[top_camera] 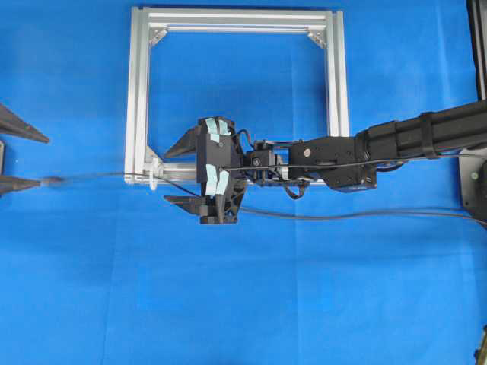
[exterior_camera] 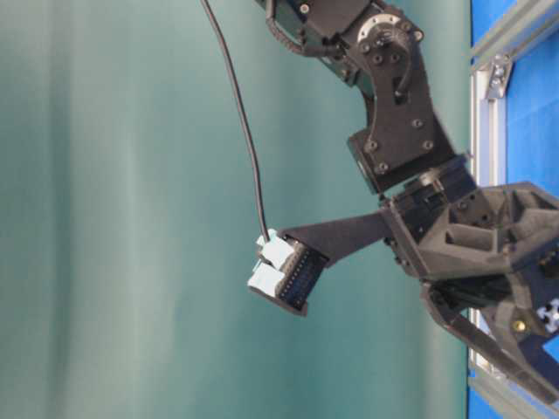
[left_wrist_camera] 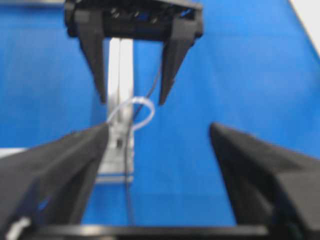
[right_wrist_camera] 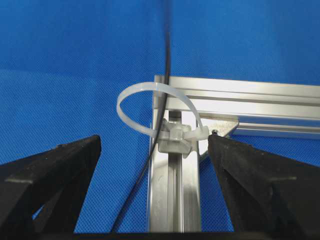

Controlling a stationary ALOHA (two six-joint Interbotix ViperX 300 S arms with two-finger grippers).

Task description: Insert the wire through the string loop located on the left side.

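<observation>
Wire, thin black cable (right_wrist_camera: 161, 125), ran through white translucent string loop (right_wrist_camera: 150, 107) at silver aluminium frame's (top_camera: 137, 91) lower-left corner, its long axis pointing toward nearer, open-jawed left gripper (top_camera: 11, 160); right gripper (top_camera: 183, 175) also open, empty.

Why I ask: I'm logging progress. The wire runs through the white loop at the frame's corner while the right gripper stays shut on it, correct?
Not quite: the right gripper is open, holding nothing, per the right wrist view. The wire does pass through the loop at the frame corner.
</observation>
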